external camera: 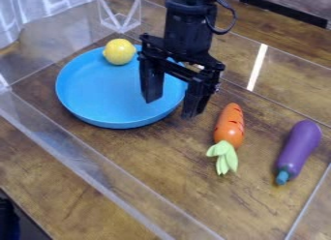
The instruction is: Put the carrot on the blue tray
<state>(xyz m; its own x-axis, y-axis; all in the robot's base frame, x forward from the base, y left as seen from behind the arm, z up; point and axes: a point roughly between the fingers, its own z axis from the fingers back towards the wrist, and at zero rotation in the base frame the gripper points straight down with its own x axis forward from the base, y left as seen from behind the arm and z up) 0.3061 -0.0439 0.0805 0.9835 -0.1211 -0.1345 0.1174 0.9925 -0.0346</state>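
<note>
The carrot (229,130), orange with a pale green leafy top pointing toward the front, lies on the wooden table right of the blue tray (97,97). My gripper (176,93) hangs open over the tray's right rim, its two black fingers (153,82) pointing down with nothing between them. It stands just left of and behind the carrot, apart from it. A yellow toy lemon (119,51) rests at the back of the tray.
A purple eggplant (299,150) lies right of the carrot. Clear plastic walls (77,152) fence the work area on the left and front. A clear plastic bracket (126,9) sits behind the tray.
</note>
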